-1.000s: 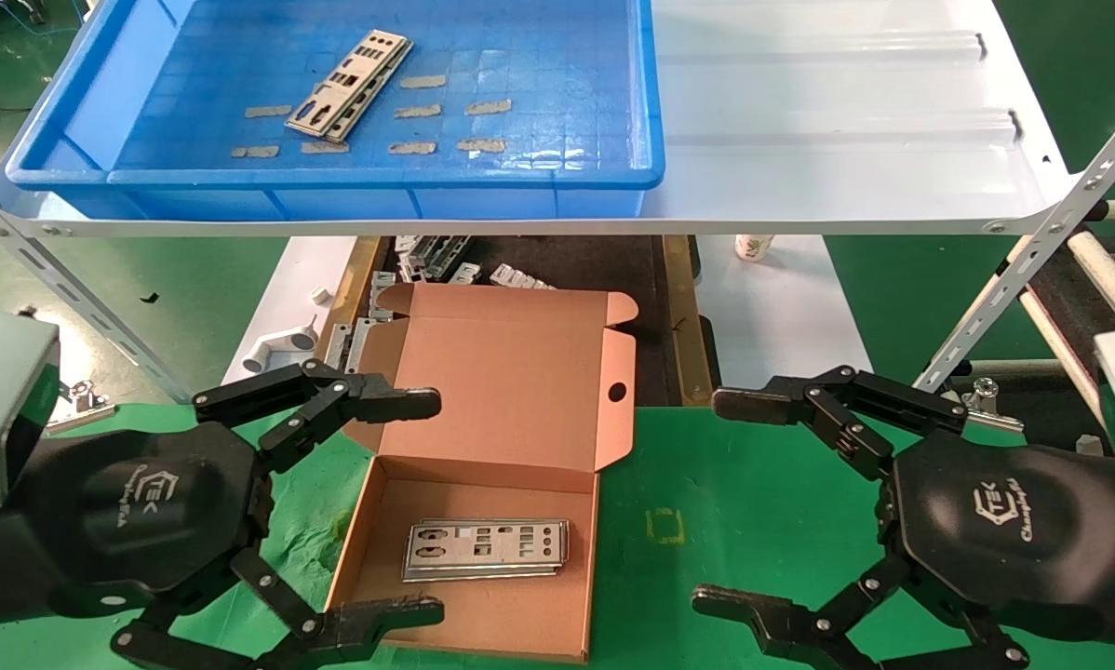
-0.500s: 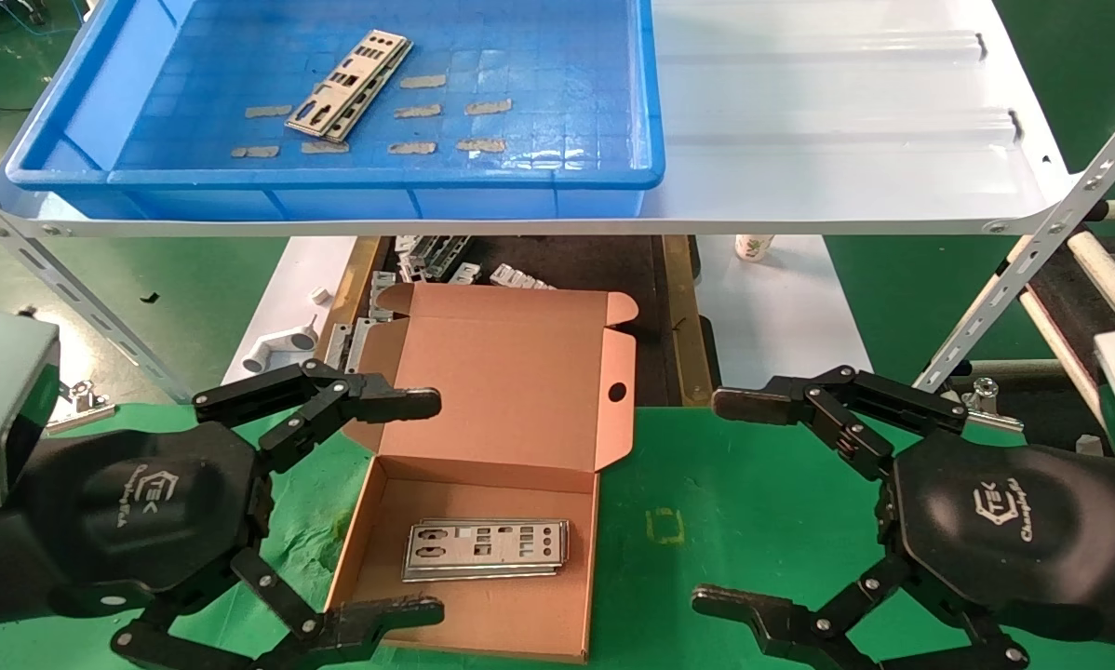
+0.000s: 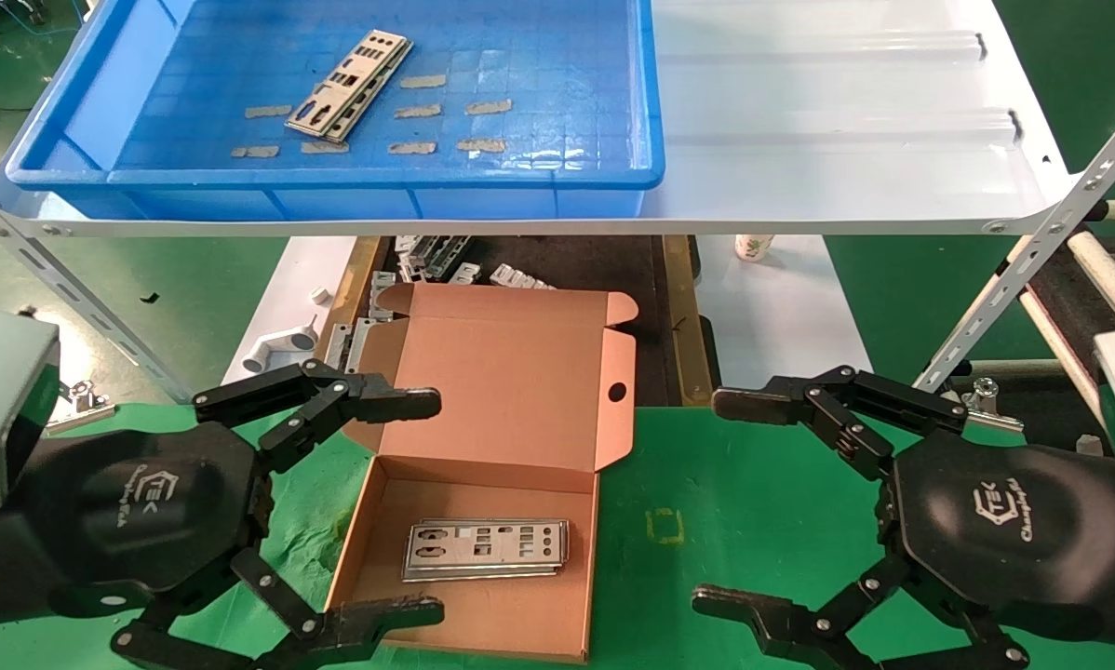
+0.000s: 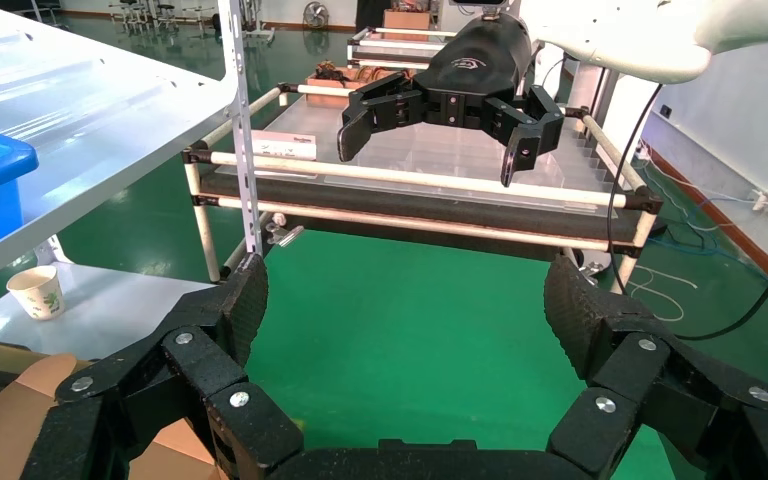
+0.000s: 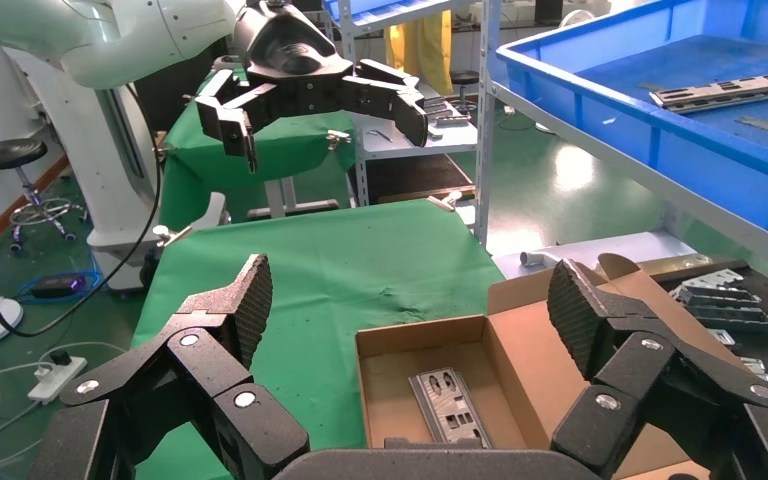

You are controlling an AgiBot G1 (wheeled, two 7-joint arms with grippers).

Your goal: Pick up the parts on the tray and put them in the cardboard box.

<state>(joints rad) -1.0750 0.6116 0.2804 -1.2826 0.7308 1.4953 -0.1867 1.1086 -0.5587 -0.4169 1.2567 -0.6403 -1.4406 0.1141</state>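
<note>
Tray (image 3: 83, 102), big and bright blue, sits on the white shelf (image 3: 846, 121) at the far left of my head view; on its grid floor I see parts (image 3: 349, 86), a couple of punched silver plates stacked at a slant, lying among tan tape patches (image 3: 488, 106); below the shelf, on the green mat (image 3: 706, 484), the cardboard box (image 3: 511, 391) stands open with its lid tilted back; more parts (image 3: 485, 549) lie flat on the box floor, stacked lengthwise across it; behind the box I make out grey brackets (image 3: 432, 256) on a dark surface; my left gripper (image 3: 418, 507) hovers at the box's left edge, fingers spread wide and holding nothing; my right gripper (image 3: 720, 502) hangs over the mat to the right of the box, likewise wide open and empty; a small paper cup (image 3: 753, 247) stands under the shelf edge.
</note>
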